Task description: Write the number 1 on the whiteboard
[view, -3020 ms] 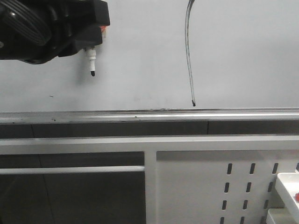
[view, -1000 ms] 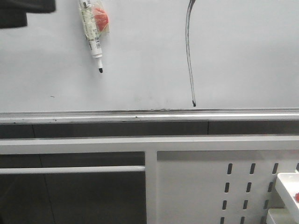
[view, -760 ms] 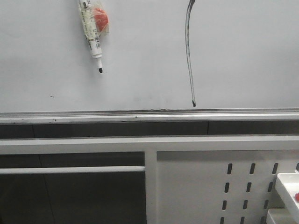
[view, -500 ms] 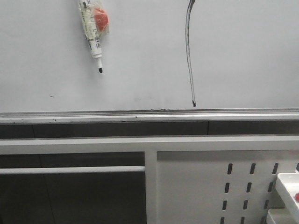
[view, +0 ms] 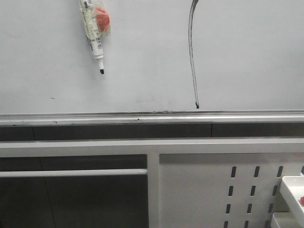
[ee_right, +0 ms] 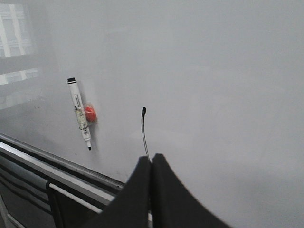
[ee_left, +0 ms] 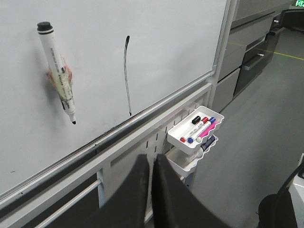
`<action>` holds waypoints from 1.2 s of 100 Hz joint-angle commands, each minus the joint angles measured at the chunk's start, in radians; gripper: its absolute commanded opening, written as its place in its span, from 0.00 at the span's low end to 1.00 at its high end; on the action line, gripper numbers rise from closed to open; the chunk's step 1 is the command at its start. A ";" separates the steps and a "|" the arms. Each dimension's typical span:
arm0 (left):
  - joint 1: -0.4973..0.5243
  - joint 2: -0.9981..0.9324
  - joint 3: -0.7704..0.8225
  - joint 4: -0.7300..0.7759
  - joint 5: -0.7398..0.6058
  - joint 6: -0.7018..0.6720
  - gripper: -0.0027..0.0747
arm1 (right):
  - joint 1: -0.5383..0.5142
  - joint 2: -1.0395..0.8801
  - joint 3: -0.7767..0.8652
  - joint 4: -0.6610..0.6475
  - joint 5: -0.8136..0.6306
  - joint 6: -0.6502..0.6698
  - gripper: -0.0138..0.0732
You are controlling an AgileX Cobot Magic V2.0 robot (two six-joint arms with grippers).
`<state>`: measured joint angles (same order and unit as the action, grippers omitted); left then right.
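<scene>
The whiteboard (view: 247,57) fills the upper front view, with its silver tray edge (view: 152,117) below. The number 1 (view: 191,57) is a long, thin black stroke ending in a dot just above the tray edge; it also shows in the left wrist view (ee_left: 127,76) and the right wrist view (ee_right: 144,133). A white marker (view: 95,35) with a red magnet hangs on the board to the left of the stroke, tip down, held by nothing. My left gripper (ee_left: 153,161) is shut and empty, well back from the board. My right gripper (ee_right: 151,159) is shut and empty, in front of the stroke's lower part.
A white perforated panel (view: 213,190) and a horizontal rail (view: 71,173) sit below the board. A white tray (ee_left: 194,133) with several markers hangs on the panel at the right, also at the front view's corner (view: 292,190). Grey drawers (ee_left: 247,52) stand beyond.
Earlier my left arm held the marker against the board. It has let go and pulled out of the front view. The marker stays stuck on the board.
</scene>
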<state>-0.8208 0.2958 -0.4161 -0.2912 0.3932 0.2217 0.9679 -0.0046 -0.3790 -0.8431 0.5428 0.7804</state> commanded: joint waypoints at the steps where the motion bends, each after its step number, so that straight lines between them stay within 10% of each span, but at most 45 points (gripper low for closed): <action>1: 0.002 0.009 -0.028 -0.009 -0.069 0.002 0.01 | -0.006 0.012 -0.021 -0.040 -0.049 -0.011 0.10; 24: 0.037 0.005 0.025 0.128 -0.115 0.008 0.01 | -0.006 0.012 -0.021 -0.040 -0.049 -0.011 0.10; 48: 0.312 -0.148 0.266 0.217 -0.403 0.008 0.01 | -0.006 0.012 -0.021 -0.040 -0.049 -0.011 0.10; 81: 0.614 -0.323 0.429 0.208 -0.157 -0.115 0.01 | -0.006 0.012 -0.021 -0.041 -0.051 -0.011 0.10; 120: 0.662 -0.323 0.454 0.126 -0.100 -0.124 0.01 | -0.006 0.012 -0.021 -0.042 -0.051 -0.011 0.10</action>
<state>-0.1632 -0.0053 0.0031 -0.1463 0.3394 0.1100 0.9679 -0.0059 -0.3790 -0.8454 0.5465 0.7788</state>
